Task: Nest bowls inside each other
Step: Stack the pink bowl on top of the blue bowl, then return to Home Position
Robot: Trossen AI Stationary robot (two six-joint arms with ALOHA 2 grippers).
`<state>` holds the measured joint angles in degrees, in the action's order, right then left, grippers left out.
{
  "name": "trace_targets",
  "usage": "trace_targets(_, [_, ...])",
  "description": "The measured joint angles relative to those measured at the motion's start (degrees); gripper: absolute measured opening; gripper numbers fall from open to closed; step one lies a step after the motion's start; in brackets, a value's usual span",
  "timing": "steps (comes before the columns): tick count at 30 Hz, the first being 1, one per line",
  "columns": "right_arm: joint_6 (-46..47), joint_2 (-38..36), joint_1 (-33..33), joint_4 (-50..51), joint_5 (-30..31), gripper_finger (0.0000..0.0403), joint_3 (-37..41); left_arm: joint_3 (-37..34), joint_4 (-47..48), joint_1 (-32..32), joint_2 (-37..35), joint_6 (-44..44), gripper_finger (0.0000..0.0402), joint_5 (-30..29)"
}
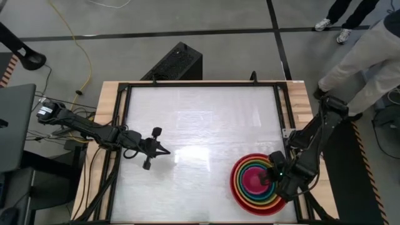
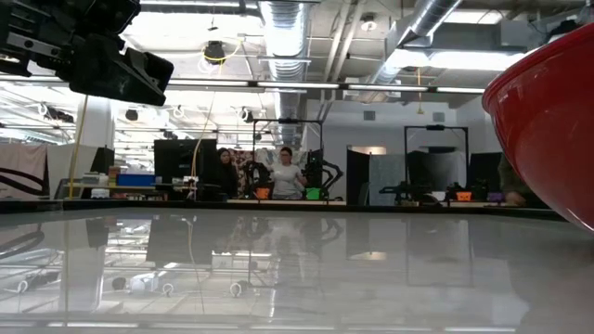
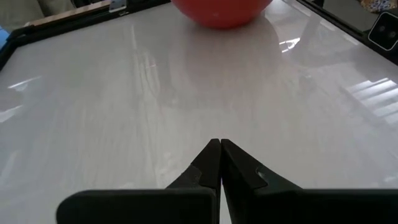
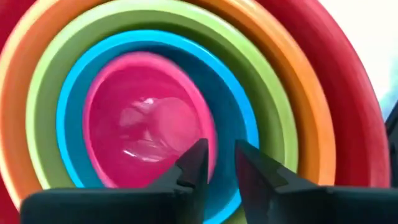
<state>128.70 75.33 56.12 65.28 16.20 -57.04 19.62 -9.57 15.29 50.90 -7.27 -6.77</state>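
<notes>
Over on the left of the table [image 1: 200, 112], the left gripper [image 1: 164, 150] hovers above bare surface with its two fingers pressed together and nothing between them; its wrist view shows the tips meeting at a point, and the red bowl [image 3: 221, 11] well beyond them. That arm looks parked, and it poses little risk unless it swings right towards the stack.

Moving right, the five bowls sit nested at the near right corner: red bowl outermost, then the orange bowl [image 4: 311, 106], the lime green bowl [image 4: 155, 17], the teal bowl [image 4: 231, 102] and the magenta-pink bowl [image 4: 149, 124] in the middle. The nesting looks complete, or very nearly so.

Further right, the right gripper [image 4: 219, 163] hangs over the right side of the stack. Its fingers stand slightly apart, straddling the pink bowl's rim, and the gap looks too wide to be pinching it, though whether a pad touches the rim cannot be told.

The main danger is in the withdrawal. If a finger catches that rim as the arm lifts, the pink bowl could tip or come out. A sideways drag could shove the whole stack, which sits close to the table's near right edge.
</notes>
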Motion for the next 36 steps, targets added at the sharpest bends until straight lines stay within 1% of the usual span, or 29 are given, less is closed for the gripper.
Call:
trace_targets(3, [0.00,0.00,-0.01,-0.07,-0.33,0.0118,0.00,0.00,0.49,0.00,0.01,0.02,0.0000,-0.02])
trace_targets(6, [-0.10,-0.05,-0.04,0.32,-2.00,0.0132,-0.41,0.00,1.17,0.00,0.00,0.02,0.0000,-0.32])
trace_targets(8, [-1.14,-0.09,-0.02,1.02,-2.14,0.0138,-1.84,0.00,1.13,0.00,0.00,0.02,0.0000,-1.04])
trace_targets(10, [-1.90,-0.13,0.00,3.16,-0.96,0.0140,-3.99,0.00,1.11,0.00,0.01,0.02,0.0000,-1.17])
trace_targets(13, [-3.97,-0.13,-0.69,7.51,3.98,0.0137,-8.34,0.00,1.08,0.00,0.01,0.05,0.0000,-1.15])
trace_targets(16, [-8.16,-0.13,-2.56,10.01,13.16,0.0130,-12.56,0.00,1.01,0.00,0.00,1.06,0.0000,-1.15])
trace_targets(17, [-10.77,-0.13,-3.69,9.58,16.86,0.0128,-13.79,0.00,0.87,0.00,0.00,1.48,0.0000,-1.15])
trace_targets(19, [-17.20,-0.17,-6.67,6.93,21.98,0.0125,-15.37,0.00,0.52,0.00,0.00,2.53,0.0000,-1.15])
trace_targets(20, [-21.47,-0.17,-8.57,4.80,23.59,0.0123,-15.57,0.00,0.15,0.00,0.00,3.03,0.0000,-1.17])
trace_targets(22, [-31.27,-0.03,-13.11,-0.35,24.52,0.0120,-15.54,0.00,-0.50,0.00,-0.36,3.66,0.0000,-1.14])
trace_targets(25, [-46.29,1.45,-20.79,-8.42,24.17,0.0114,-15.56,0.20,-0.45,0.00,-1.88,3.85,0.0000,-1.15])
trace_targets(28, [-61.56,3.30,-28.54,-15.27,21.88,0.0098,-15.54,0.21,-0.61,-0.01,-5.66,3.57,0.0000,-1.15])
trace_targets(33, [-79.87,4.76,-40.22,-23.87,17.51,0.0040,-15.06,0.26,-0.03,0.00,-16.14,2.42,0.0000,-1.18])
trace_targets(35, [-86.21,4.19,-44.28,-29.92,15.82,0.0015,-13.51,0.33,0.46,0.00,-20.52,1.98,0.0000,-1.22])
trace_targets(36, [-89.48,3.55,-46.09,-33.33,14.31,0.0009,-12.38,0.33,0.91,0.00,-22.46,1.81,0.0000,-1.50])
